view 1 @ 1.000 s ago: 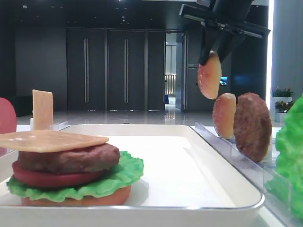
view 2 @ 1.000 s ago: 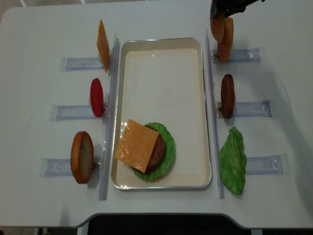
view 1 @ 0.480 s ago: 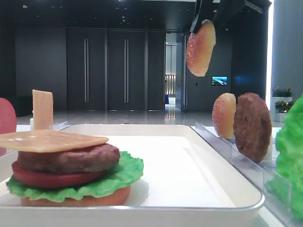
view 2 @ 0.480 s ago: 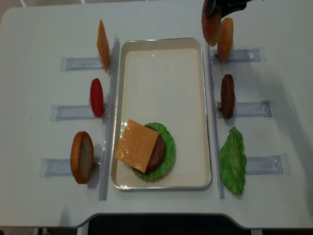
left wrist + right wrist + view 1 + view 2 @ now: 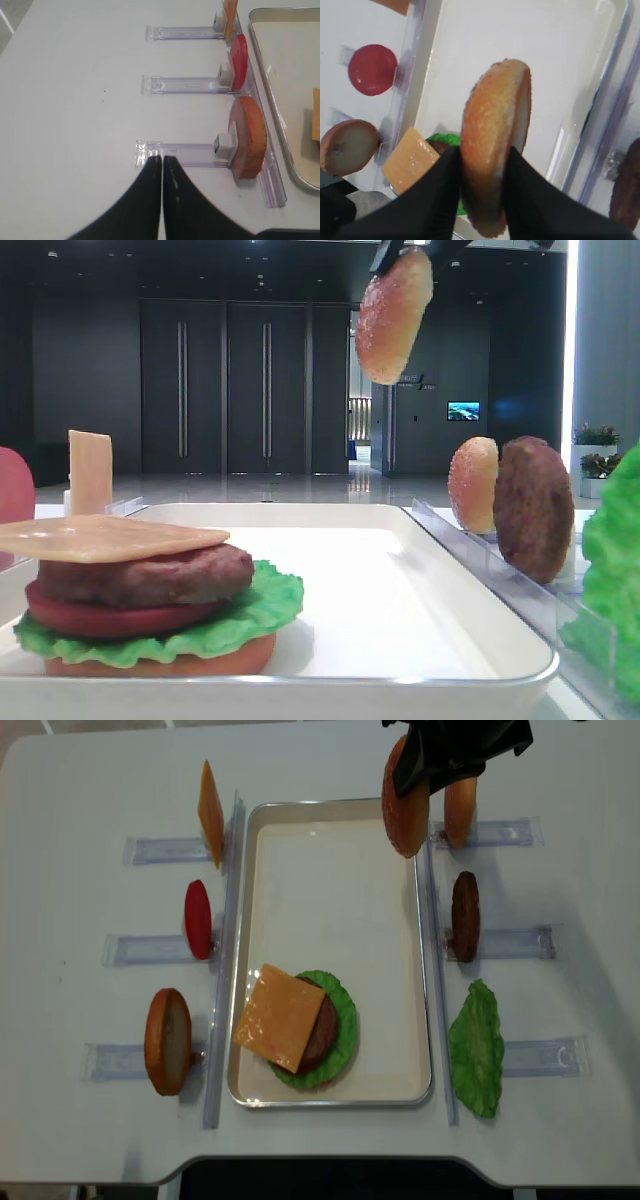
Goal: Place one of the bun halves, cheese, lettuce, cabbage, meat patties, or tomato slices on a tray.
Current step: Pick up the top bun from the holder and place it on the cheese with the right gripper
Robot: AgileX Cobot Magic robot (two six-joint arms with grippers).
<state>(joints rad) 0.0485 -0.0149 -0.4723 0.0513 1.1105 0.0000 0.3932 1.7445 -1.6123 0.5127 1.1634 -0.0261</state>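
My right gripper is shut on the domed, speckled golden-brown bun half, which it holds on edge in the air. The bun half hangs high over the far right part of the white tray. At the tray's near left stands a stack: a flat orange bun, lettuce, a tomato slice, a meat patty and a cheese slice on top. My left gripper is shut and empty, held back off the near edge of the table.
Clear slotted racks flank the tray. On the left they hold a cheese slice, a tomato slice and a bun half. On the right are a paler bun half, a meat patty and a lettuce leaf.
My right gripper has carried the bun half up and to the left, from beside the paler bun in the right rack to above the tray's far right corner. The left gripper's motion cannot be judged.
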